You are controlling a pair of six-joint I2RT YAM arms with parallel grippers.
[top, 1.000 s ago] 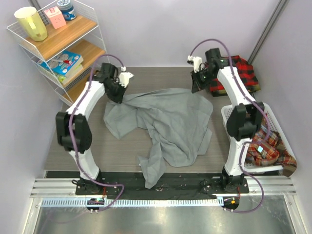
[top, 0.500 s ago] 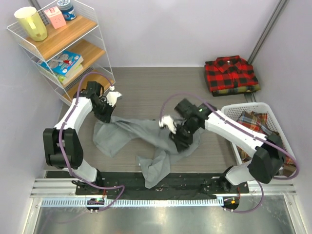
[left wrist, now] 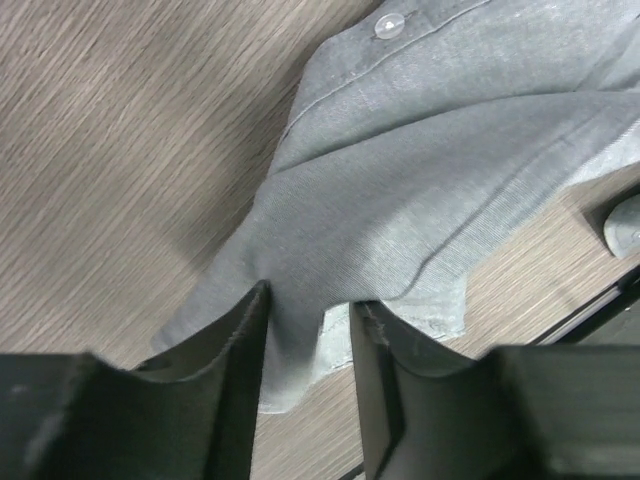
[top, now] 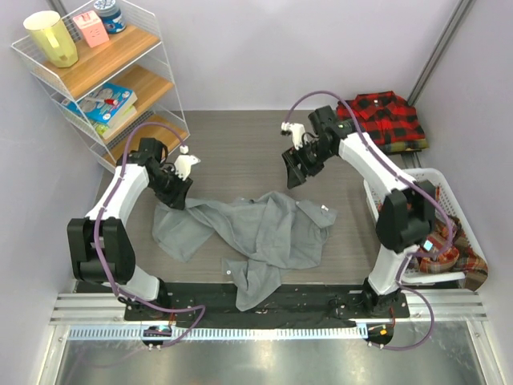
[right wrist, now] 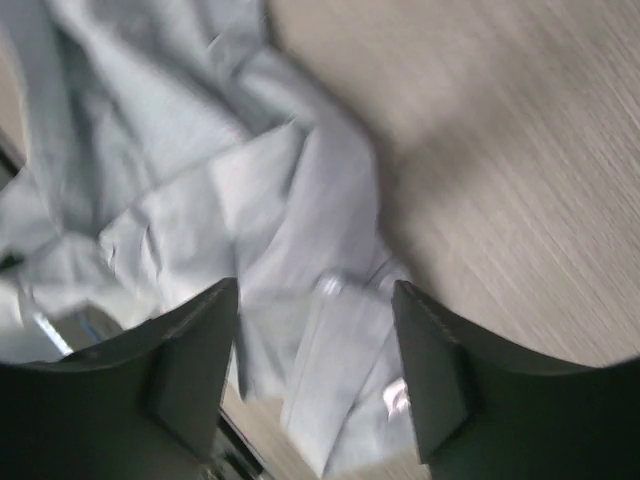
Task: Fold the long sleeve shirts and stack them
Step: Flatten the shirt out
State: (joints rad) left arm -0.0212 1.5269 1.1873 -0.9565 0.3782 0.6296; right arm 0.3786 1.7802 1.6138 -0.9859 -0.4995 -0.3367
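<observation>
Crumpled on the wooden table (top: 240, 140), from the centre toward 6 o'clock: the grey shirt (top: 256, 237), unfolded, one loose end trailing over the near edge onto the black rail (top: 321, 309) at 6 o'clock. At the heap's 10 o'clock corner, the left gripper (top: 176, 195), low over the fabric. In the left wrist view, the left gripper (left wrist: 310, 296) with jaws partly apart, not clamped. Between the fingers (left wrist: 235, 370), a raised ridge of the grey shirt (left wrist: 420, 180), touching the finger on the view's left, with a sliver of space at the other. Toward the top of that view, a small button (left wrist: 387, 24) on a stitched edge. Just past the heap's 12 o'clock edge, clear of the fabric, the right gripper (top: 292, 175). In the right wrist view, the right gripper (right wrist: 312, 290) with jaws spread wide and nothing between them. Below it, the rumpled grey shirt (right wrist: 200, 180), with bare wood toward 2 o'clock of the frame; view blurred. At the table's 1 o'clock corner, a red-and-black checked shirt (top: 383, 120), folded flat, collar toward 12 o'clock. At 3 to 4 o'clock, a white basket (top: 373, 186) with plaid shirts (top: 449, 241) bundled inside, part of one draped over the near rim. Off the table at 10 o'clock, a wire shelf (top: 120, 44) with wooden boards, a yellow cup (top: 50, 38) on the top one.
</observation>
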